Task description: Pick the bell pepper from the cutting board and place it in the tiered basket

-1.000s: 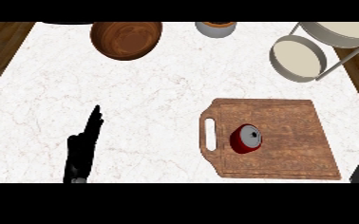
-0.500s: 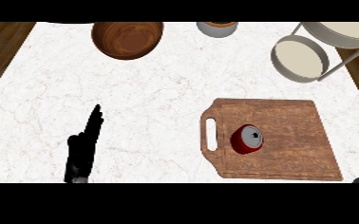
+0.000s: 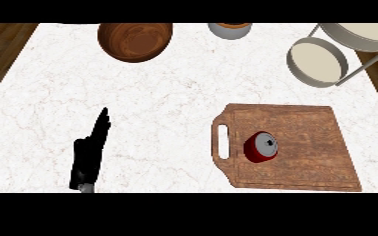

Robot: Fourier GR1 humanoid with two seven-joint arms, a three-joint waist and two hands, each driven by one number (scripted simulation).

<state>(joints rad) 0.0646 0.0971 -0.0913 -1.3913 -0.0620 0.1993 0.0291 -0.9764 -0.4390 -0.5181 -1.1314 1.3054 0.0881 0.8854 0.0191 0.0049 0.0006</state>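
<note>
the red bell pepper [image 3: 260, 146] lies on the left half of the cutting board [image 3: 310, 130], near its handle slot, at the surface's near right corner, so the pick has not begun. the left hand [image 3: 90, 152] rests by the near left edge, fingers straight and released, holding nothing; the right hand is out of view. next, i judge, a hand must reach the pepper, close round it, and carry it to the tiered basket [image 3: 317, 62] at the far right corner.

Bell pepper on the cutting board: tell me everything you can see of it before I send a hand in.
The bell pepper is red and rounded, with a grey stem end facing up and toward the right. It rests on the wooden cutting board, in its left half near the handle slot. Only the board touches it; no hand is near.
</note>
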